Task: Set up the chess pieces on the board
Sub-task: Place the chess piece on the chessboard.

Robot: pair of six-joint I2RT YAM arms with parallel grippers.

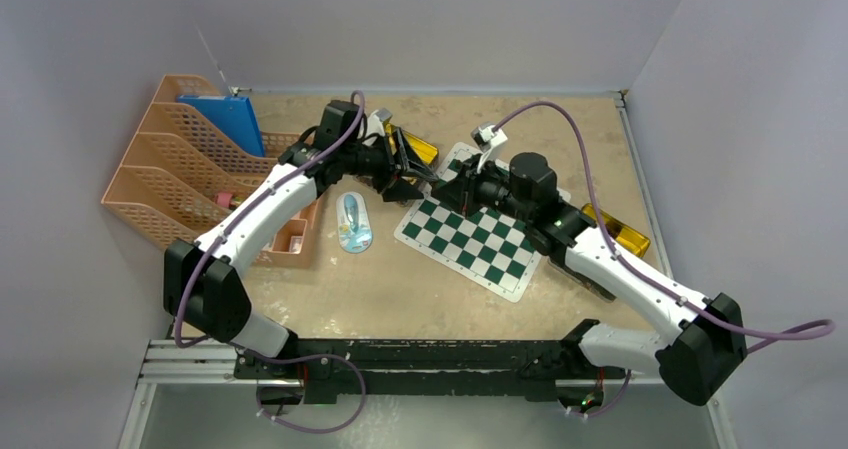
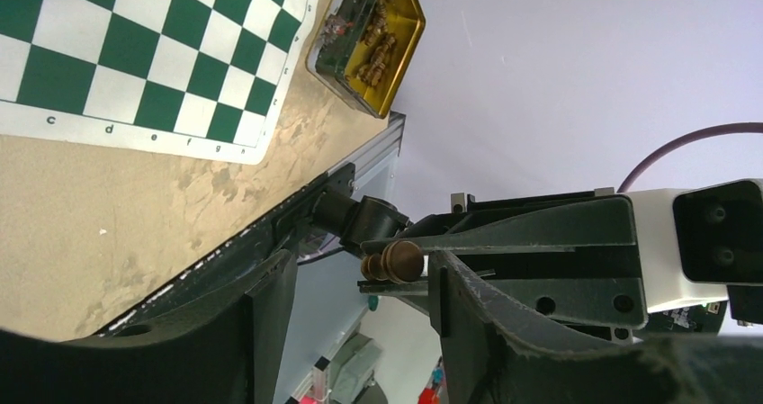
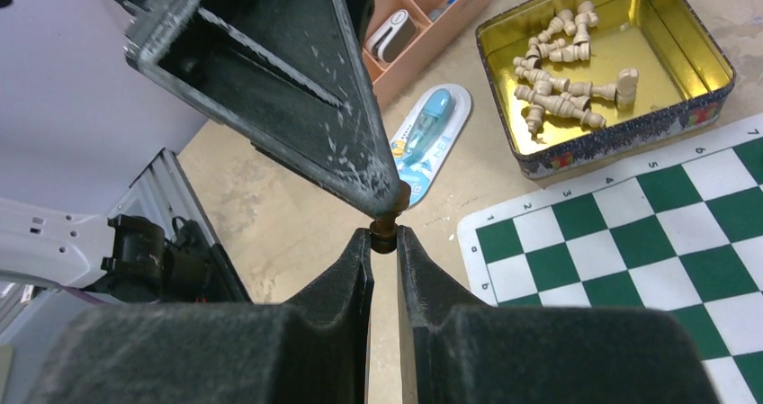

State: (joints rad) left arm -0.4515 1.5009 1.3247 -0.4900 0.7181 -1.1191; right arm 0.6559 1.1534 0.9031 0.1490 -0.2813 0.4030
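Along board (image 2: pixel 144 58) border: c–h (lowercase)

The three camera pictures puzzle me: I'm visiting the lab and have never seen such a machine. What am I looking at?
It is a robot with a left arm and a right arm, bolted at the near edge of a table. The wide picture comes from a fixed camera above and behind them. The other two come from a camera on each wrist, looking along that arm's own claw. On the table lie a green-and-white chess board, a gold tin of pale pieces, a second gold tin with dark pieces, an orange file rack and a blue-and-white packaged item. The right claw is shut on one dark chess piece, held up beside the board. The left claw stands open close to it.
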